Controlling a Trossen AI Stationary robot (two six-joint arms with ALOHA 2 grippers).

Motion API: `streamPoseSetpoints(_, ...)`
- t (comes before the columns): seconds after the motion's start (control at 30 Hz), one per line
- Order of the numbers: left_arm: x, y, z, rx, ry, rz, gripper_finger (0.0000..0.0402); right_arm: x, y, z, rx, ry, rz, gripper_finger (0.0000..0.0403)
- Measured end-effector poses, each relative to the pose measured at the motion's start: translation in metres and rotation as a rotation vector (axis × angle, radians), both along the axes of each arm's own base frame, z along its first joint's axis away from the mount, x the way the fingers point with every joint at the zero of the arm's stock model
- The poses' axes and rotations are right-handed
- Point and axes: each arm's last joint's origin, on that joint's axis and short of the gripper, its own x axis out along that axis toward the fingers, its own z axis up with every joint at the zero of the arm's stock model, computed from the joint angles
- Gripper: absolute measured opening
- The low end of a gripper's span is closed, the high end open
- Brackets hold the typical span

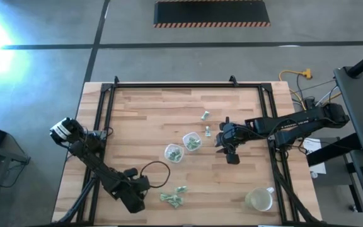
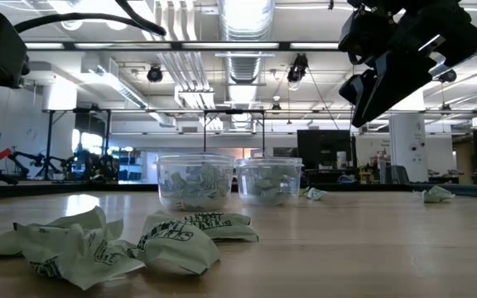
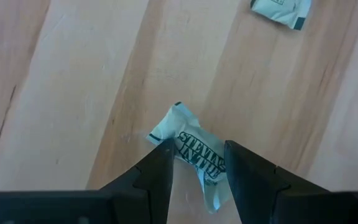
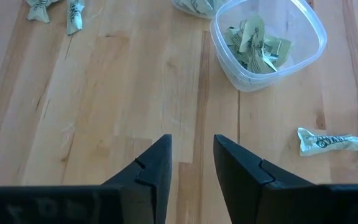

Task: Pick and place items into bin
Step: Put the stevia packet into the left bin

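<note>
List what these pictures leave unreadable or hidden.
- Crumpled green-and-white wrapper: left wrist view, its lower part hidden behind the left gripper fingers.
- Second clear plastic tub: right wrist view, cut by the frame edge.
- Yellowish-white mug: high view, contents too small to tell.

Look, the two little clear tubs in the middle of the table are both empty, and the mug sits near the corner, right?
Not quite. The two clear tubs are not empty: each already holds crumpled green-and-white wrappers, as the right wrist view and the low view show. The rest is right: the mug sits near the table's corner.
</note>
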Motion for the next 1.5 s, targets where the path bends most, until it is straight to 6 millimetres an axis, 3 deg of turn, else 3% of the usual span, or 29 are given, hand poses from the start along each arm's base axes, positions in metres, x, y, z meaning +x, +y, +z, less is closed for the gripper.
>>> streamPoseSetpoints(0.3, 0.0, 0.0, 0.0, 0.02, -0.003, -0.052, 0.0116, 0.0, 0.0, 0.0, 0.0, -0.002, 0.0, 0.0105)
streamPoseSetpoints(0.7, 0.0, 0.0, -0.001, 0.033, -0.006, -0.098, 0.0007, 0.0, 0.0, 0.0, 0.0, -0.002, 0.0, 0.0102)
streamPoseSetpoints(0.87, 0.001, 0.0, 0.002, 0.051, -0.012, -0.145, 0.0003, 0.0, 0.0, 0.0, -0.003, -0.003, 0.003, 0.01)
streamPoseSetpoints(1.0, 0.009, -0.003, 0.015, 0.098, -0.093, -0.247, 0.0003, 0.0, 0.0, 0.0, -0.003, -0.005, 0.004, 0.0094)
streamPoseSetpoints(1.17, 0.022, 0.004, 0.031, 0.234, -0.216, -0.334, 0.0003, 0.001, 0.0, 0.001, -0.003, -0.013, 0.003, 0.009)
streamPoseSetpoints(1.5, 0.055, 0.037, 0.053, 0.736, -0.366, -0.372, 0.0004, 0.001, 0.0, 0.001, -0.002, -0.019, 0.003, 0.0089)
